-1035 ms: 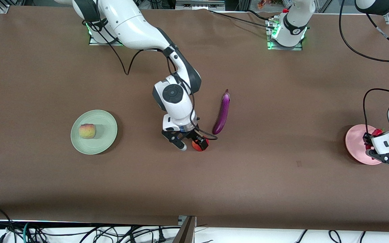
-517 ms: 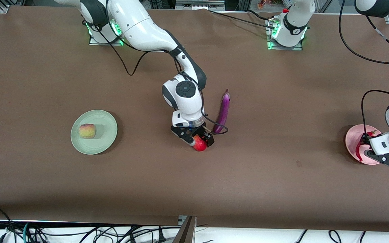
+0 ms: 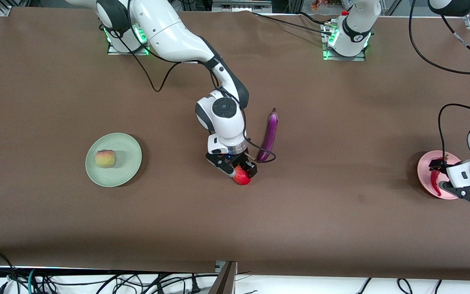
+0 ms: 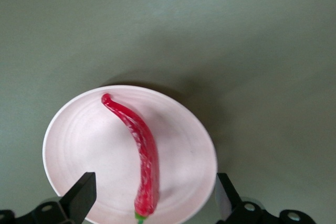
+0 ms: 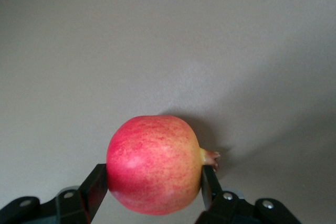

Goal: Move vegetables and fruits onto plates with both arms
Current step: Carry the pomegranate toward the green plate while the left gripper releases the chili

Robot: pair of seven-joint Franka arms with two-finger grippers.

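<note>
Brown matte table surface [image 3: 341, 228], overhead lighting, soft shadows.
Metal frame rails [image 3: 4, 10] run along the base edge of the table. A white strip with tangled black cables [image 3: 76, 281] lies along the edge nearest the front camera, with a dark bracket [image 3: 225, 277] at its middle.

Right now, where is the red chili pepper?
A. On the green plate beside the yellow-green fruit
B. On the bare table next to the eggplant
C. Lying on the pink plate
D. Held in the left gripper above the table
C: the red chili pepper lies on the pink plate, with the left gripper open above it.
</note>
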